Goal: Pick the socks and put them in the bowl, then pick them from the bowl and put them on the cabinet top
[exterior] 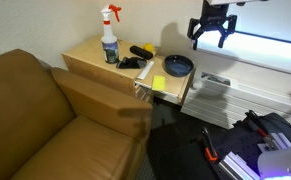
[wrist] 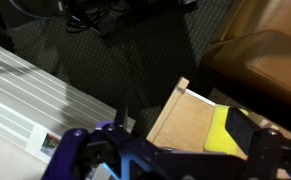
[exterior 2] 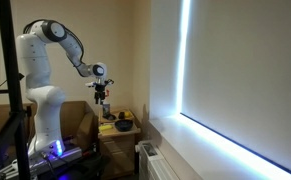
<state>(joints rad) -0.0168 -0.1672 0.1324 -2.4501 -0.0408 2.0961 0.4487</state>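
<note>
Black socks (exterior: 134, 60) lie near the middle of the wooden cabinet top (exterior: 85, 56), the blue bowl (exterior: 178, 66) in the open drawer nearest your gripper (exterior: 210, 41), which hangs high above, fingers spread, empty.

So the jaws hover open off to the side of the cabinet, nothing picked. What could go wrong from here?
1. The socks lie right next to the spray bottle; jaws coming down for them might tip it.
2. The bowl sits in the open drawer, so a bump could shift it.
3. The yellow item lies close to the bowl and might get grabbed instead.
</note>
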